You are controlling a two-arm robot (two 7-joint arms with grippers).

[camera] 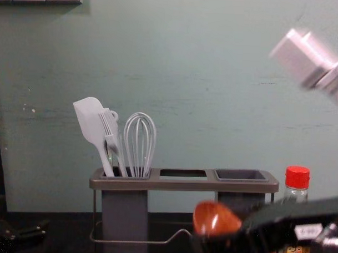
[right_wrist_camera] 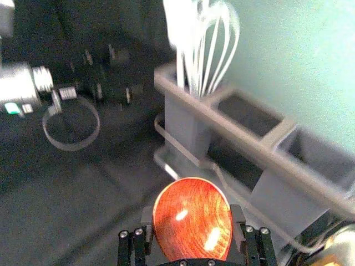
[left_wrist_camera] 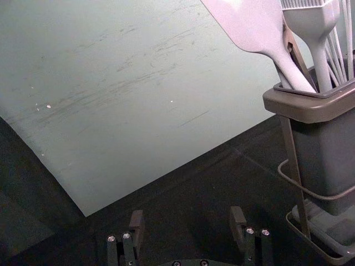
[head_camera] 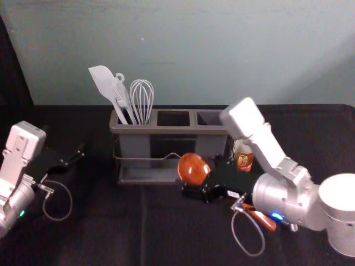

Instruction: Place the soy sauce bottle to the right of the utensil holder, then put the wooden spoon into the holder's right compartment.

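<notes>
My right gripper [right_wrist_camera: 192, 223], closed around the wooden spoon [head_camera: 193, 168], hung before the utensil holder [head_camera: 172, 131], its right compartment [camera: 242, 174] unfilled. The soy sauce bottle [camera: 297, 178] stood rightward, apparently placed. My left gripper [left_wrist_camera: 187, 223] idled wide open, left of the holder.

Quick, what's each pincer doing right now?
Left pincer, left of the brown-rimmed grey plastic utensil holder: open, empty.
Right pincer, in front of the holder: closed on the glossy reddish-brown wooden spoon.
</notes>
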